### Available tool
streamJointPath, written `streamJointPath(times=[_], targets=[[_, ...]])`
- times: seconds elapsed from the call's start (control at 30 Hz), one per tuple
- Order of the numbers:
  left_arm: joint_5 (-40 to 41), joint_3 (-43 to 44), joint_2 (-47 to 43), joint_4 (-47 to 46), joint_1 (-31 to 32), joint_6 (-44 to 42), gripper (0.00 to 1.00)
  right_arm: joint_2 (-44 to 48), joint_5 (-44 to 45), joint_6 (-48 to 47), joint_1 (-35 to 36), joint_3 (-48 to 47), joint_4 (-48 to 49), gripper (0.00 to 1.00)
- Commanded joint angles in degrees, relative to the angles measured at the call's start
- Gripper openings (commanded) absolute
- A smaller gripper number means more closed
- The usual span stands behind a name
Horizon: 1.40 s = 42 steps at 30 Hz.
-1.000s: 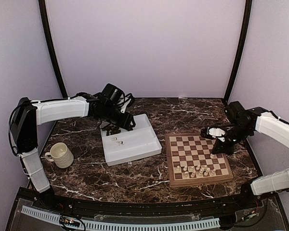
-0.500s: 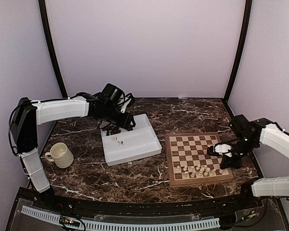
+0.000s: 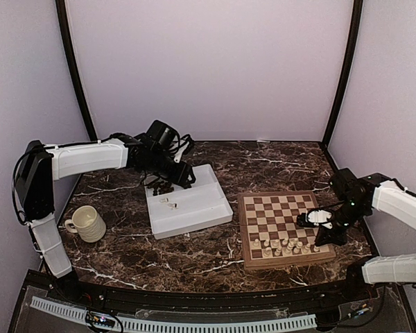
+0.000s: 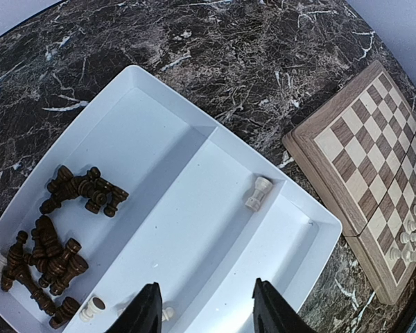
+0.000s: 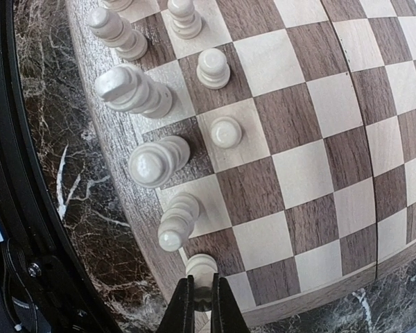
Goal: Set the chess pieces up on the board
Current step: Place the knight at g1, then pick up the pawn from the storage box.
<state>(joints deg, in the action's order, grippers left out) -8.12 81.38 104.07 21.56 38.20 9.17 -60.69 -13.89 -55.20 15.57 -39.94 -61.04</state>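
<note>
Right gripper (image 5: 202,283) clenched on cream piece (image 5: 202,265), angled low over board (image 5: 298,173) near-right corner.

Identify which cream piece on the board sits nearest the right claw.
The cream piece on the square next to the corner of the board, last in the edge row: the right claw pinches it alone.

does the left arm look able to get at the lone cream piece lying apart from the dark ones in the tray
Probably yes. The left gripper hovers open just over the tray, and the cream piece lies alone on bare tray floor, with the dark pieces heaped off to one side.
</note>
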Motion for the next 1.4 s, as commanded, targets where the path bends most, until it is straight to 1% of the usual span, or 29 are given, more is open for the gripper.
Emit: streamJointPath(times=[0.0, 0.27, 0.43, 0.53, 0.63, 0.77, 0.87, 1.03, 1.13, 1.23, 1.37], targets=[[-1.05, 1.56, -1.65, 1.61, 0.13, -0.88, 0.47, -0.22, -0.70, 0.44, -0.23, 0.98, 1.93, 0.02], [-1.44, 1.76, -1.12, 1.90, 0.13, -0.92, 0.47, 0.19, -1.00, 0.66, -0.21, 1.61, 2.91, 0.06], [-1.76, 1.85, -0.93, 1.99, 0.16, -0.99, 0.48, 0.20, -0.82, 0.66, -0.24, 1.80, 3.14, 0.12], [-1.87, 1.92, -0.76, 2.14, 0.21, -0.98, 0.48, 0.26, -0.31, 0.40, -0.13, 1.97, 2.84, 0.18], [-2.11, 2.08, -0.63, 2.31, 0.21, -1.01, 0.48, 0.77, -0.13, 0.25, -0.17, 1.62, 2.32, 0.21], [-2.14, 2.32, -0.60, 2.81, 0.26, -1.23, 0.48, 1.89, -1.46, 0.14, -0.19, -0.16, 0.63, 0.29], [-0.53, 3.00, -0.62, 4.08, 0.22, -1.13, 0.47, 2.01, -2.52, 0.42, -0.19, -3.70, -2.13, 0.32], [10.94, 4.81, -0.23, 11.28, 0.21, 2.43, 0.46, -0.21, -3.82, 1.67, -0.25, -10.91, -3.86, 0.37], [14.88, 4.89, -0.20, 15.39, 0.06, 5.35, 0.46, -3.77, -5.26, 2.20, -0.23, -14.13, -3.02, 0.37], [15.96, 5.52, 0.47, 20.01, -0.12, 8.62, 0.44, -8.08, -6.67, 2.95, -0.31, -17.19, -0.90, 0.38], [12.84, 6.05, 2.03, 23.69, -0.62, 17.13, 0.41, -13.96, -9.46, 6.05, -0.20, -21.10, 3.34, 0.38]])
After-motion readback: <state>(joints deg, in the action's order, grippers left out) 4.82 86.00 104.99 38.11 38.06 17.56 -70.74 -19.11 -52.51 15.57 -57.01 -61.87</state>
